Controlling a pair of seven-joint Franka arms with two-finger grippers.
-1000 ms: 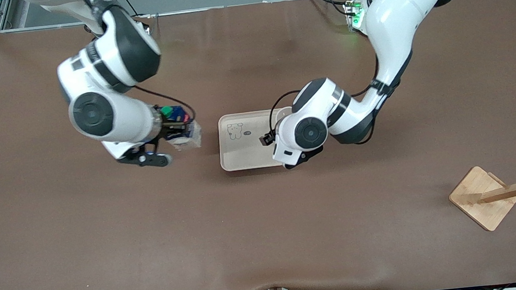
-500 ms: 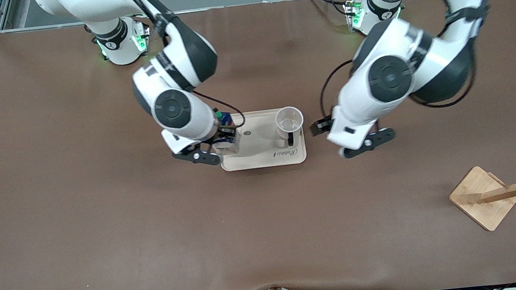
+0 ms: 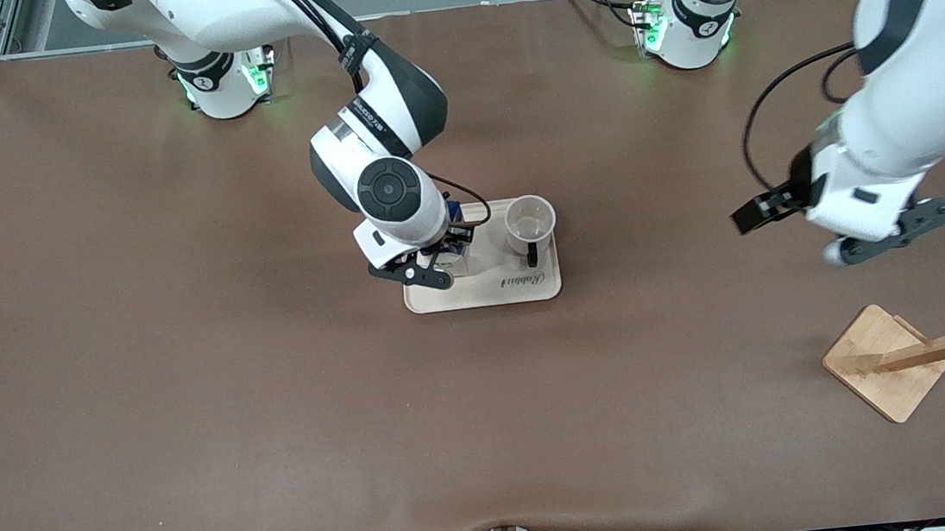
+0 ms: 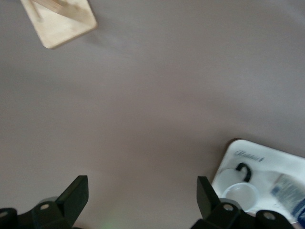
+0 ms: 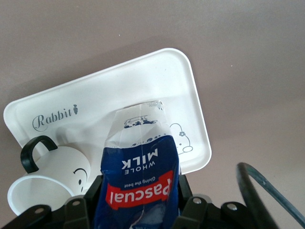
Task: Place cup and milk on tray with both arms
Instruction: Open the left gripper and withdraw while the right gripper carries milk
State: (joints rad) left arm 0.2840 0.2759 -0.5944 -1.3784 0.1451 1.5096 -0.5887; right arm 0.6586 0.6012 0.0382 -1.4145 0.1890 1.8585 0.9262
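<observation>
The cream tray lies mid-table. On its end toward the left arm stands the white smiley cup, upright, its black handle toward the front camera. My right gripper is over the tray's other end, shut on the blue milk. The carton's white bottom points down at the tray, beside the cup; whether it touches I cannot tell. My left gripper hangs open and empty over bare table toward the left arm's end, its jaws wide apart around nothing, with tray, cup and milk off to one side.
A wooden rack on a square base stands upright near the left arm's end of the table, closer to the front camera; it also shows in the left wrist view. A black cable loops by the right gripper.
The right arm carried the milk from beside the tray to over it. The left arm drew away from the tray toward its own end, leaving the cup standing there.
</observation>
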